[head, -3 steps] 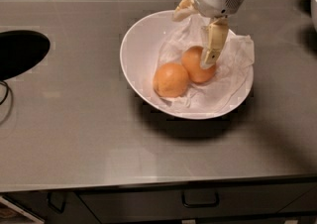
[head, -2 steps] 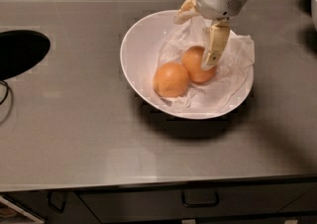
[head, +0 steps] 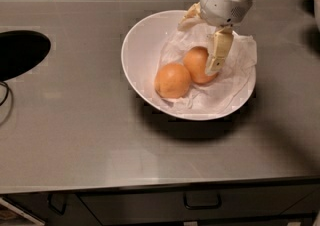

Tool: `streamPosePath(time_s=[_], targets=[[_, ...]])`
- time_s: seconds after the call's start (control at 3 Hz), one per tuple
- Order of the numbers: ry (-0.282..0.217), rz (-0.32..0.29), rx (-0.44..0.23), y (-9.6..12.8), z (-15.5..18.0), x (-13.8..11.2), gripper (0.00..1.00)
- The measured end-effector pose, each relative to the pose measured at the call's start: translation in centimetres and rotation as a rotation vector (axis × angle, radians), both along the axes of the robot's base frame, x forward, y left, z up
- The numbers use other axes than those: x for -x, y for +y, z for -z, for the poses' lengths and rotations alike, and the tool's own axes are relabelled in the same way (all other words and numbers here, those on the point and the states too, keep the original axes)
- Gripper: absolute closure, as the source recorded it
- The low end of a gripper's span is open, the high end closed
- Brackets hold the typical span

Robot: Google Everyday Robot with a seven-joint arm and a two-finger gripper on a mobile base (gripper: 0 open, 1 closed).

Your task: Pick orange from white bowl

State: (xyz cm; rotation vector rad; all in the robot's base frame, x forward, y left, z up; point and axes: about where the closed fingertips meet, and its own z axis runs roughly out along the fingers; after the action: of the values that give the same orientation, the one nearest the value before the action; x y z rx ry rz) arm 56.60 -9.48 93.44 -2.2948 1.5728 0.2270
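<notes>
Almost nothing has moved since the earlier frame: the pincer has settled a touch lower into the bowl, and both fruits lie where they did.

At the far left a dark round opening is cut into the grey table. To its right, well apart, the white bowl stands upright on the table, its right half lined with crumpled white paper. On that paper the left orange sits nearer the front, touching the right orange, which lies a little further back.

The pincer is released and grasps nothing. One finger hangs down just beside the right orange's right flank; the other shows up and to the left, near the bowl's far rim. So the right orange lies below the pincer and between its spread fingers, and is the nearer fruit. Being round, it offers no long axis to line up with. The left orange, pressed against it, probably leaves little room on that side for the far finger.
</notes>
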Motion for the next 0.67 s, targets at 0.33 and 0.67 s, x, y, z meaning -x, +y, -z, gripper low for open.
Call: streamPosePath(time_s=[0.33,0.67], targets=[[0.02,0.002,-0.008,-0.42,1.01,-0.06,0.21],[0.029,0.004,-0.007,-0.65,1.61,-0.1,0.23]])
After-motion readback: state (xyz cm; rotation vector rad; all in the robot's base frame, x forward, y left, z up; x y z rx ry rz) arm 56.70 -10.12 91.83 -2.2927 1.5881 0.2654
